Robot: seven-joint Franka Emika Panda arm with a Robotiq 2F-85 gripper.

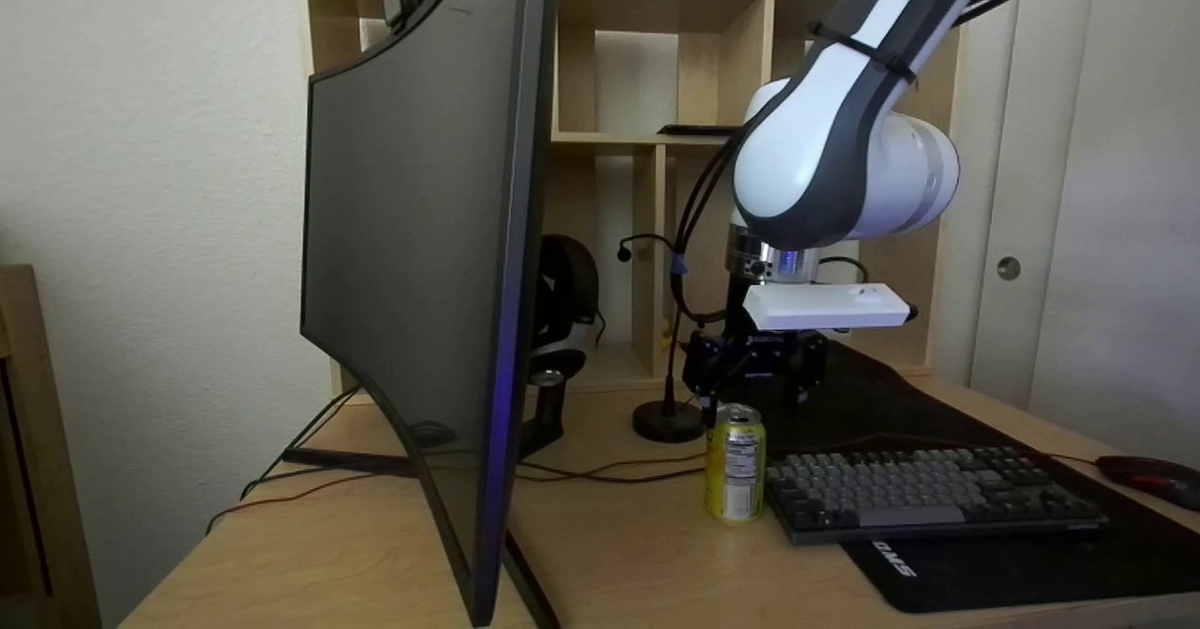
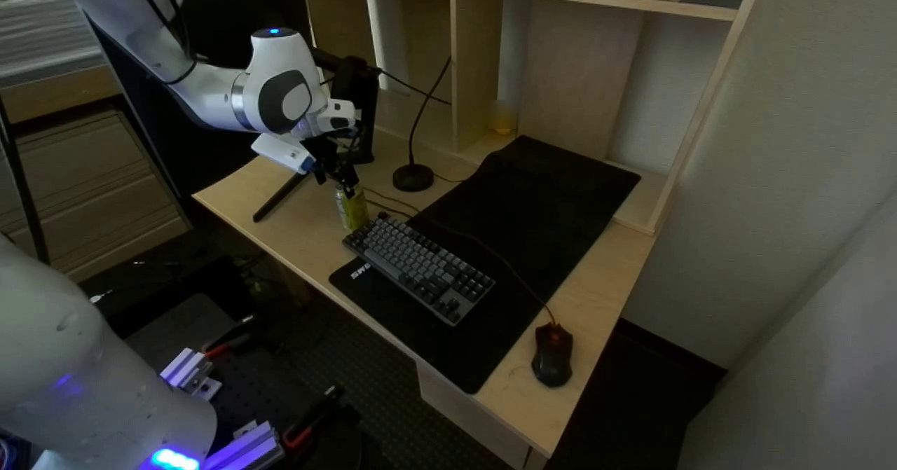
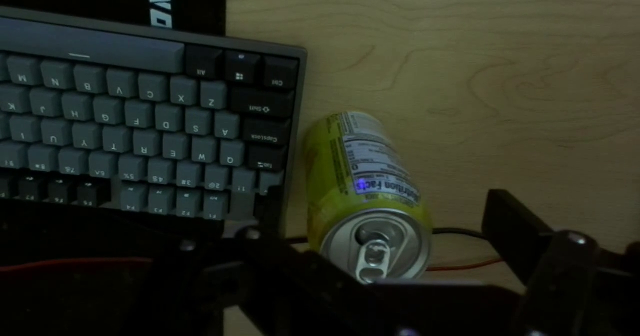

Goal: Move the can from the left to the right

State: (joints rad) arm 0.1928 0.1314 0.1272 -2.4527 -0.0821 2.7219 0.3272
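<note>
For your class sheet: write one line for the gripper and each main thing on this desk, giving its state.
Can: upright, seemingly opened
Gripper: open, not gripping the can
Mat: unrolled
Keyboard: lying partly off the mat
Mouse: corded, off the mat
Monitor: dark
Gooseneck: upright, bent over on top

In an exterior view the arm [image 1: 797,156] slanted down from the upper right, its gripper [image 1: 754,400] pointing downward, jaws apart.
</note>
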